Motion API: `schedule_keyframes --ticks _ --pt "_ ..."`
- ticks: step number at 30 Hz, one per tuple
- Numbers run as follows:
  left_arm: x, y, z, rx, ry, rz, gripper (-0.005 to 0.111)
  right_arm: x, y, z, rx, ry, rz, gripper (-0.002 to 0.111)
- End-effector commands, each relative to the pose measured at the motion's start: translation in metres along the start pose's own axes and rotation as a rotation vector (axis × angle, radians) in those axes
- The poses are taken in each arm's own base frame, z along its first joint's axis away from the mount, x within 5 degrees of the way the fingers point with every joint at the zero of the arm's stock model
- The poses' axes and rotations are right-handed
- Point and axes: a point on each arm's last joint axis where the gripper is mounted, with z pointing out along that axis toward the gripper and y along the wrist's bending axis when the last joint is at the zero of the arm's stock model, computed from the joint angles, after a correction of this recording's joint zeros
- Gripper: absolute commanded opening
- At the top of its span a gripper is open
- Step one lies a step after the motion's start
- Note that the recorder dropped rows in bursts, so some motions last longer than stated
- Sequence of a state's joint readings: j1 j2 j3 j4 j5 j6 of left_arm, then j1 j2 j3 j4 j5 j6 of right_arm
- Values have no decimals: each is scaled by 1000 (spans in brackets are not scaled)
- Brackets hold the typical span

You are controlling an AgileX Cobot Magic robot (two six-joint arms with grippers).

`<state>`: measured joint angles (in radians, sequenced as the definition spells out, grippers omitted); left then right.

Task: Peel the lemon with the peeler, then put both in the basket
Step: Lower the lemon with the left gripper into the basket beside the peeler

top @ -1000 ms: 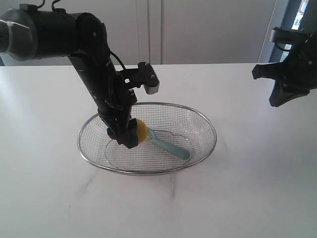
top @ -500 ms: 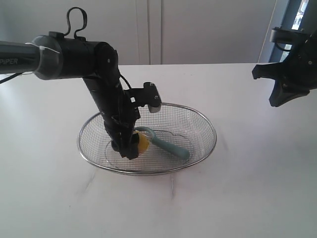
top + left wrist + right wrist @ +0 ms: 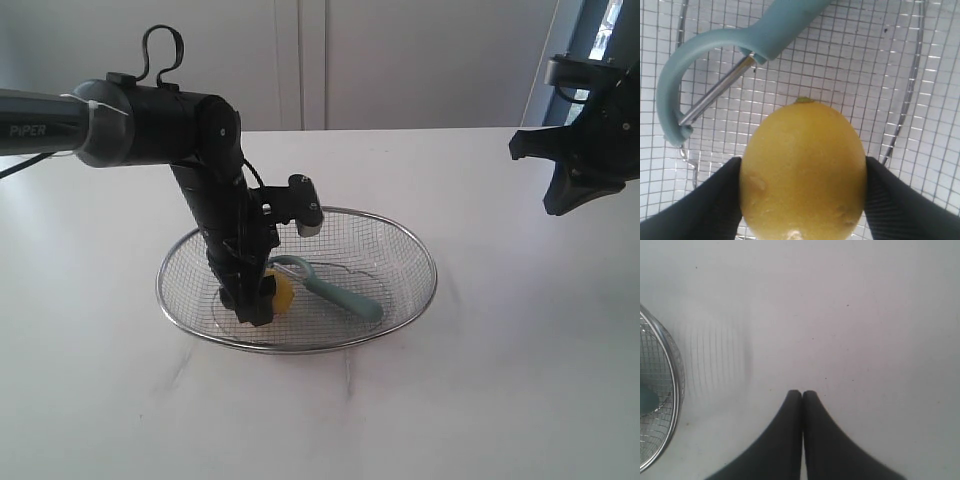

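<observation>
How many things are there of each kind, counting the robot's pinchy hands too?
lemon: 1
peeler: 1
basket: 1
grippers: 2, the left gripper and the right gripper
Total: 5

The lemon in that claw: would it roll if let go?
Probably a little: the lemon is rounded and smooth. The sloping mesh of the basket should likely contain it. It seems firm; the left gripper squeezes it with no visible dent.
</observation>
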<state>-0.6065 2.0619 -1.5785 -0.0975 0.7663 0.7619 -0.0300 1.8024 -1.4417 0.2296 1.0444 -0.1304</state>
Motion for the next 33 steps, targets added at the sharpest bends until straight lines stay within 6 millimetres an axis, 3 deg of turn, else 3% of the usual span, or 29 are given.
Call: schedule_keyframes --ticks 1,5,8,17,33 --pt "-2 -2 -4 4 -5 6 50 0 -3 -5 3 -16 12 0" --pt "-2 -2 -4 3 -3 3 69 0 -3 -5 3 -16 12 0" --pt "-2 -2 -4 6 -1 3 75 0 -3 -5 3 -16 12 0" --pt "-1 -2 -7 0 7 8 75 0 -3 -5 3 -16 12 0" --pt "-1 -8 -51 -61 -19 -22 75 0 -3 -5 3 -16 12 0"
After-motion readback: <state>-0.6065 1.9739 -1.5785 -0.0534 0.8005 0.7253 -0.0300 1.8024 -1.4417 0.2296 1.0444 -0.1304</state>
